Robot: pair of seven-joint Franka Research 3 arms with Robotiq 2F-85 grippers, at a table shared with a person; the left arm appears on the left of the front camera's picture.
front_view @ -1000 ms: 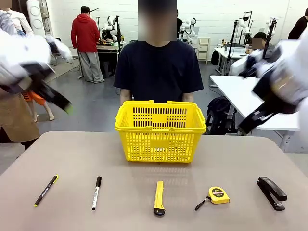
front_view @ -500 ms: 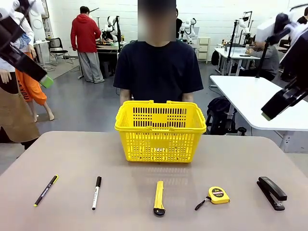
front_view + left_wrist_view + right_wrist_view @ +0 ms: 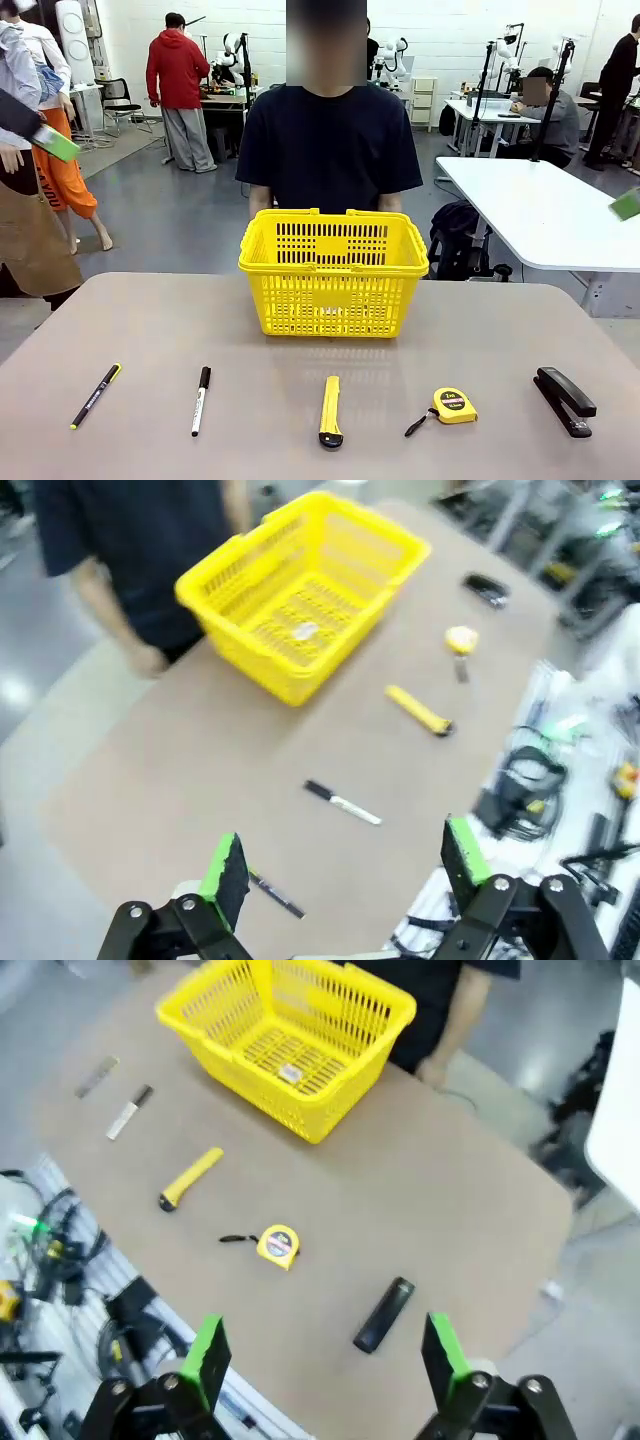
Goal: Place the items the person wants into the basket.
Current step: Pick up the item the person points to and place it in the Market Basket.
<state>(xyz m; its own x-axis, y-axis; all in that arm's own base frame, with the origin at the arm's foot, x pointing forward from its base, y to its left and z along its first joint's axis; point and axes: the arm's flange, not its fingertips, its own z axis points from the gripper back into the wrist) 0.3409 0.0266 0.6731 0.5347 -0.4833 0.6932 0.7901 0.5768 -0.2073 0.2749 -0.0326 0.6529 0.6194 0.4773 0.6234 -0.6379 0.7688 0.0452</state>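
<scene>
The yellow basket (image 3: 333, 268) stands mid-table in front of the person (image 3: 330, 140) in a black T-shirt, whose hands are behind it. Along the near edge lie the yellow-and-black utility knife (image 3: 330, 410), the yellow tape measure (image 3: 453, 405) and the black stapler (image 3: 565, 399). My left gripper (image 3: 345, 860) hovers open high above the table's left end, looking down on the basket (image 3: 240, 640) and knife (image 3: 420, 710). My right gripper (image 3: 325, 1355) hovers open high above the right end, over the stapler (image 3: 383, 1315) and tape measure (image 3: 277, 1245). Neither holds anything.
Two black pens (image 3: 96, 395) (image 3: 201, 399) lie at the near left. In the front view a green pad (image 3: 55, 143) shows at the left edge and another pad (image 3: 627, 204) at the right edge. A white table stands behind on the right.
Both arms have lifted and swung outward, leaving the front view except for a pad at each edge. The items, basket and person have not moved.
</scene>
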